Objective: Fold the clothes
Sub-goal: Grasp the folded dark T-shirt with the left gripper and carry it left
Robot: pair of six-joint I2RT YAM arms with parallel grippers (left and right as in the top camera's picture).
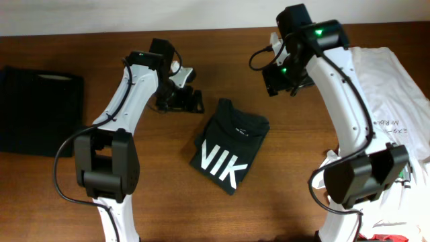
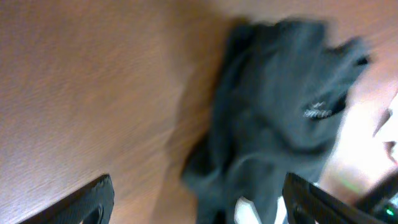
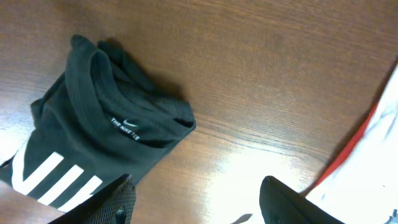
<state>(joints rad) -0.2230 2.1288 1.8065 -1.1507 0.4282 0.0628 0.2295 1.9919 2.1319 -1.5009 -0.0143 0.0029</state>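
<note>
From above, one black T-shirt (image 1: pixel 229 144) lies folded into a compact bundle near the middle of the tabletop (image 1: pixel 269 208), white block letters facing up at its near end and the collar at its far end. Two arms reach over the wood. The left end effector (image 1: pixel 183 99) hovers just left of the shirt's collar end, and the right end effector (image 1: pixel 278 78) hangs further off to the far right of it. Neither touches the cloth, and this view does not show how wide either is open. One flat black item (image 1: pixel 37 107) sits at the far left, and one pile of white cloth (image 1: pixel 396 87) lies at the right edge. The left wrist view is blurred. Its two fingers (image 2: pixel 93 199) stand wide apart with nothing between them, above bare wood, and the shirt is a dark heap to the right. In the right wrist view the two fingers (image 3: pixel 121 199) are also spread wide and empty. The shirt lies to the left with its neck label visible, and white cloth with a red edge is at the right.
</note>
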